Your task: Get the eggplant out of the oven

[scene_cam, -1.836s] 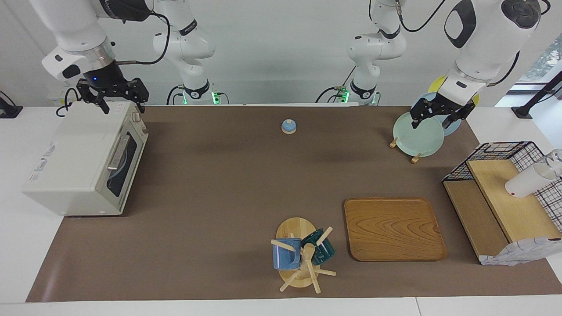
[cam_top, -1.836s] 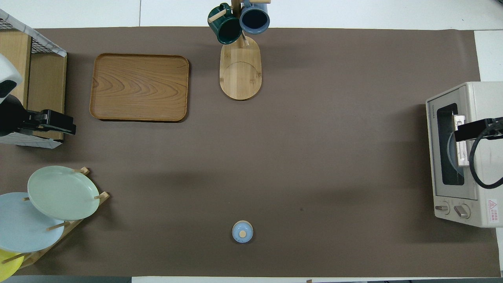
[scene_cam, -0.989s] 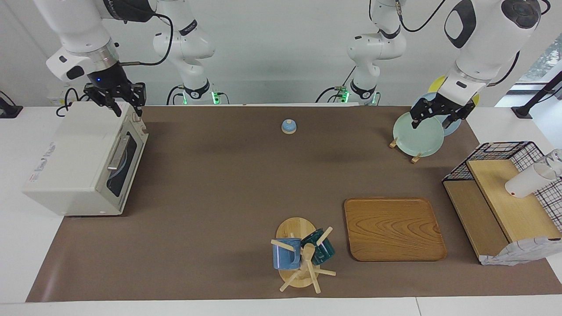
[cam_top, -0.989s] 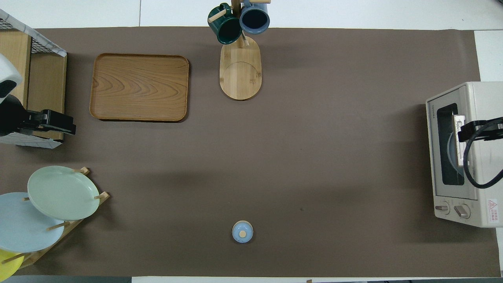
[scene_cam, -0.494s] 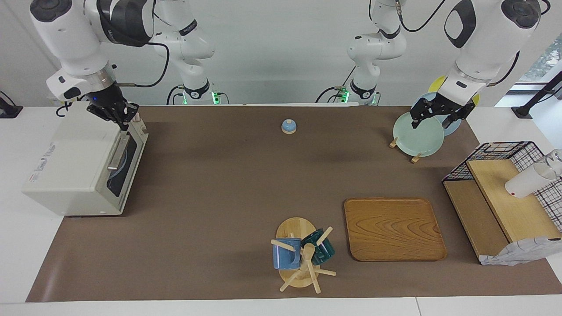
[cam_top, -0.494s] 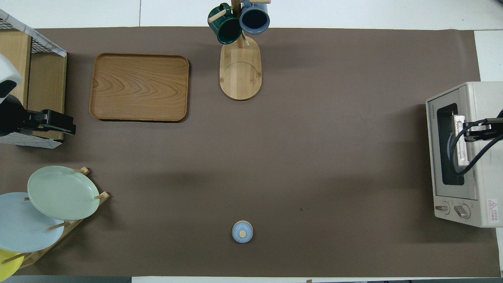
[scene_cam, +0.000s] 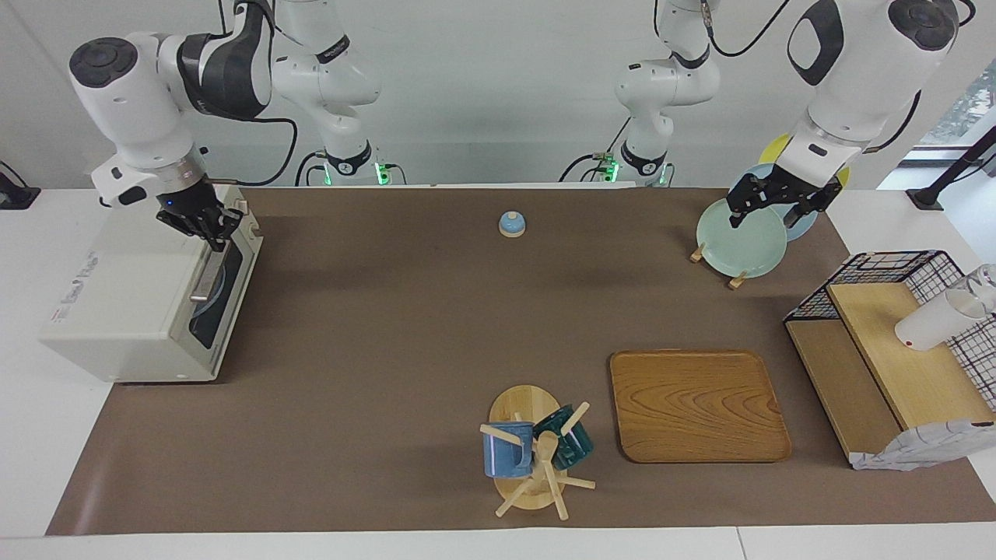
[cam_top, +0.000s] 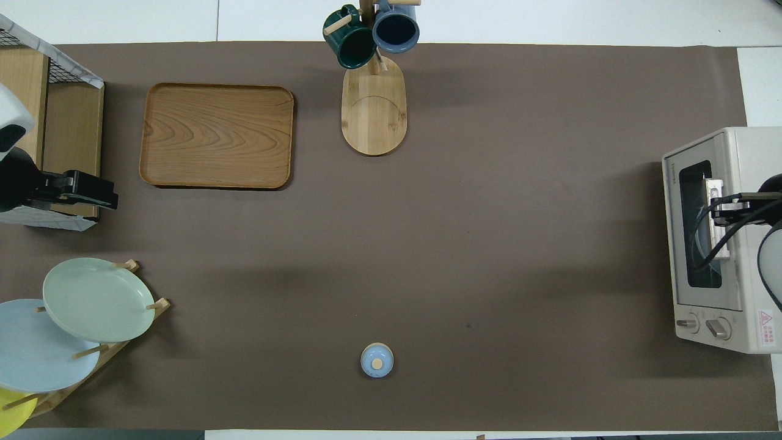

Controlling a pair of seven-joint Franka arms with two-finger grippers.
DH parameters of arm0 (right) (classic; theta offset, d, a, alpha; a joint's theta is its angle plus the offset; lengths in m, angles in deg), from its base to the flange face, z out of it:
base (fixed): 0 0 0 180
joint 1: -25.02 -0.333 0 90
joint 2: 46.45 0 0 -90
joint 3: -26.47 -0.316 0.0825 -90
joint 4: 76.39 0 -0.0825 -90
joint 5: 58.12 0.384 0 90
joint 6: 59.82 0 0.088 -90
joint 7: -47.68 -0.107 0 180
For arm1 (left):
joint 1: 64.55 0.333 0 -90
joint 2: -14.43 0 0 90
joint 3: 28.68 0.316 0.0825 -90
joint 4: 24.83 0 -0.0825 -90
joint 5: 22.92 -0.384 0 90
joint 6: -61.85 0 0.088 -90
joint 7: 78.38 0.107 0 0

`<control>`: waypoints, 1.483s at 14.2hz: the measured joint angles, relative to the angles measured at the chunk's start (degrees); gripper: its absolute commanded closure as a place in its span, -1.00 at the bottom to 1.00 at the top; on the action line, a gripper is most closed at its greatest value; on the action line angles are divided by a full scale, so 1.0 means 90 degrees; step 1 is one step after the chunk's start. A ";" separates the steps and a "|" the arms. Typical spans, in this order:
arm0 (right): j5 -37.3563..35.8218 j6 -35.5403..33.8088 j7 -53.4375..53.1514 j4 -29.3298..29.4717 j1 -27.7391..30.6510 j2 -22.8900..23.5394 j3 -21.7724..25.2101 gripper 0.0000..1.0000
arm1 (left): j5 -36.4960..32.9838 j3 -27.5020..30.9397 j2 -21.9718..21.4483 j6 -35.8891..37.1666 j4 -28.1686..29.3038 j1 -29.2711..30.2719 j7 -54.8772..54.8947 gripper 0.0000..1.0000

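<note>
oven point(scene_cam: 148, 299): R arm's end of table, door shut
R gripper point(scene_cam: 212, 230): at oven's top front edge by handle point(scene_cam: 208, 272), fingers pressed together
L gripper point(scene_cam: 770, 204): waits beside plate rack point(scene_cam: 739, 233), jaws spread
eggplant: can't tell, not visible

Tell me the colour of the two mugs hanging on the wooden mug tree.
One mug is blue, the other dark green; clearest in the facing view.

We saw a white table point(scene_cam: 23, 435) under a brown mat point(scene_cam: 405, 327), a plain pale wall point(scene_cam: 482, 78) at the robots' end, and a window point(scene_cam: 969, 109) toward the left arm's end.
</note>
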 measured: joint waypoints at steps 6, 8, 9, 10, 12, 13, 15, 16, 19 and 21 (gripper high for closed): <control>-0.0003 0.0436 0.0139 -0.0321 0.0230 0.0144 0.0005 1.00 | 0.0000 0.0000 0.0000 0.0000 0.0000 0.0000 0.0000 -1.00; -0.0003 0.0521 0.0139 -0.0398 0.0231 0.0175 0.0005 1.00 | 0.0000 0.0000 0.0000 0.0000 0.0000 0.0000 0.0000 -1.00; -0.0003 0.0574 0.0139 -0.0426 0.0234 0.0190 0.0005 1.00 | 0.0000 0.0000 0.0000 0.0000 0.0000 0.0000 0.0000 -1.00; -0.0003 0.0599 0.0139 -0.0448 0.0237 0.0207 0.0005 1.00 | 0.0000 0.0000 0.0000 0.0000 0.0000 0.0000 0.0000 -1.00; -0.0003 0.0615 0.0139 -0.0458 0.0237 0.0214 0.0003 1.00 | 0.0000 0.0000 0.0000 0.0000 0.0000 0.0000 0.0000 -1.00; -0.0003 0.0629 0.0139 -0.0469 0.0237 0.0213 0.0002 1.00 | 0.0000 0.0000 0.0000 0.0000 0.0000 0.0000 0.0000 -1.00; 0.0004 0.0676 0.0139 -0.0511 0.0237 0.0200 -0.0010 1.00 | 0.0000 0.0000 0.0000 0.0000 0.0000 0.0000 0.0000 -1.00; 0.0005 0.0690 0.0139 -0.0526 0.0236 0.0192 -0.0021 1.00 | 0.0000 0.0000 0.0000 0.0000 0.0000 0.0000 0.0000 -1.00; 0.0010 0.0723 0.0139 -0.0566 0.0204 0.0189 -0.0052 1.00 | 0.0000 0.0000 0.0000 0.0000 0.0000 0.0000 0.0000 -1.00; 0.0020 0.0738 0.0139 -0.0592 0.0173 0.0189 -0.0074 1.00 | 0.0000 0.0000 0.0000 0.0000 0.0000 0.0000 0.0000 -1.00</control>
